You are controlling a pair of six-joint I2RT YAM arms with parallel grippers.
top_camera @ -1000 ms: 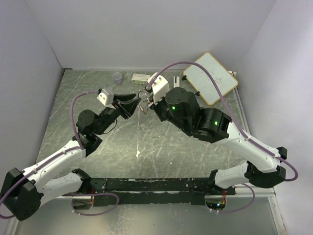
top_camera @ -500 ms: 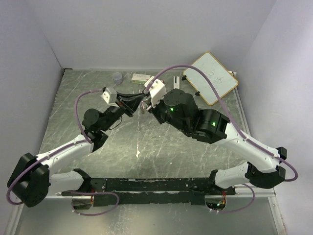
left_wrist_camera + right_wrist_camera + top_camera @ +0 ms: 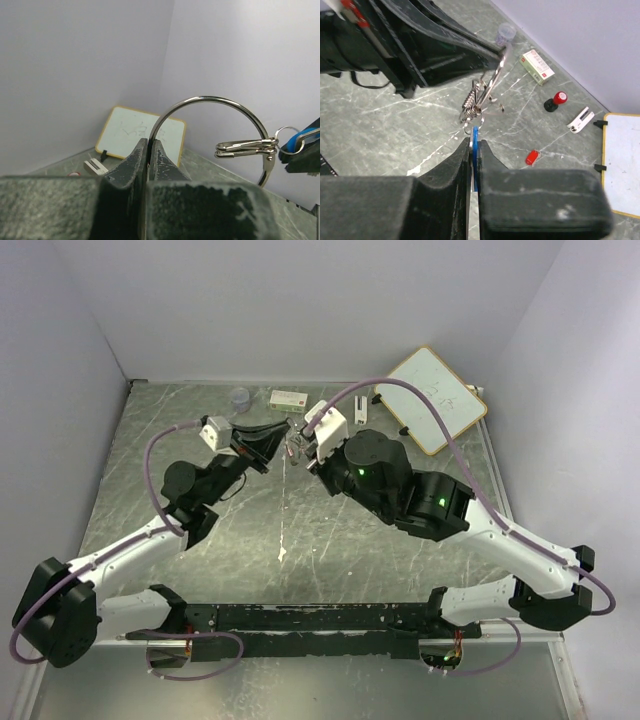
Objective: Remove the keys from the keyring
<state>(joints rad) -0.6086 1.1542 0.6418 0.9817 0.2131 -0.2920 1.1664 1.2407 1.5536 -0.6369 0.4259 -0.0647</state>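
My left gripper (image 3: 281, 436) is shut on the thin silver keyring (image 3: 210, 98), which stands up from between its fingertips (image 3: 149, 145) in the left wrist view. Silver clasp pieces (image 3: 247, 146) hang on the ring's right side. My right gripper (image 3: 302, 447) is shut on the blue-headed key (image 3: 475, 150), which is still linked to the ring by a small loop (image 3: 472, 120). The blue key also shows at the right edge of the left wrist view (image 3: 300, 142). The ring (image 3: 495, 75) is held in the air between both grippers. The red-headed key (image 3: 532, 157) lies loose on the table.
A black stamp with a red top (image 3: 555, 100), a white clip (image 3: 580, 120), a small box (image 3: 288, 398) and a clear cup (image 3: 240, 397) lie near the back wall. A whiteboard (image 3: 432, 400) leans at the back right.
Both grippers have stayed about where they were, with the ring between them. In the last half second they drew slightly apart. My left gripper has closed on the ring; my right gripper's hold is unchanged.
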